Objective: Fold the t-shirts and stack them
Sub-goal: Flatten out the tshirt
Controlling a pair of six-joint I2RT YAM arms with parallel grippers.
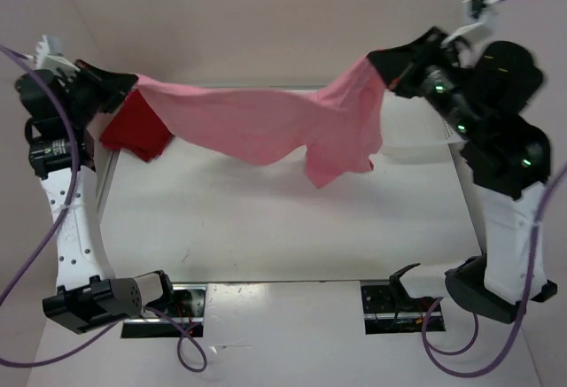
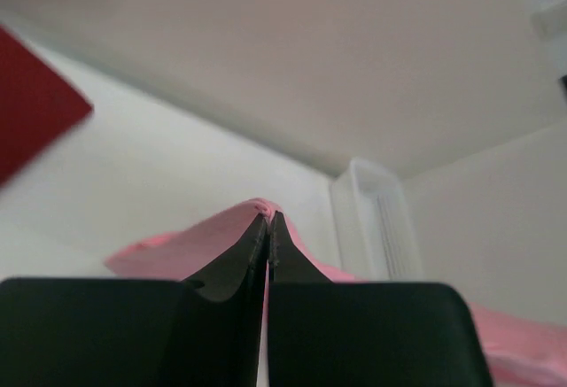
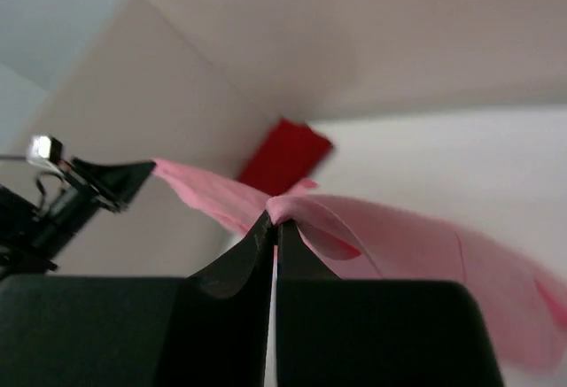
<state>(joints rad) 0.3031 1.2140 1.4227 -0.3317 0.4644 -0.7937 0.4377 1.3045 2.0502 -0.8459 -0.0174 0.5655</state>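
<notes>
Cloth this thin is light and limp, we judge: the pink shirt [image 1: 257,126] sags in the middle and its right end droops in loose folds, though it is held at both ends. It hangs in the air above the table [image 1: 283,245], strung between the two arms. The left gripper [image 1: 124,86] is clamped tight on one edge and the right gripper [image 1: 385,66] on the other, each pinching only a small tuck of fabric. Such a pinch could slip under a hard pull, so we would go easy on the tension. Better holds, in our view, are hems at the shoulders or bottom corners, where the cloth is doubled. Which part each gripper has now we cannot tell. The red shirt [image 1: 133,130] lies at the table's far left, below the left gripper; whether the pink one touches it we cannot tell. A white basket [image 2: 376,219] stands at the far right, near the right arm. We see no third shirt.
</notes>
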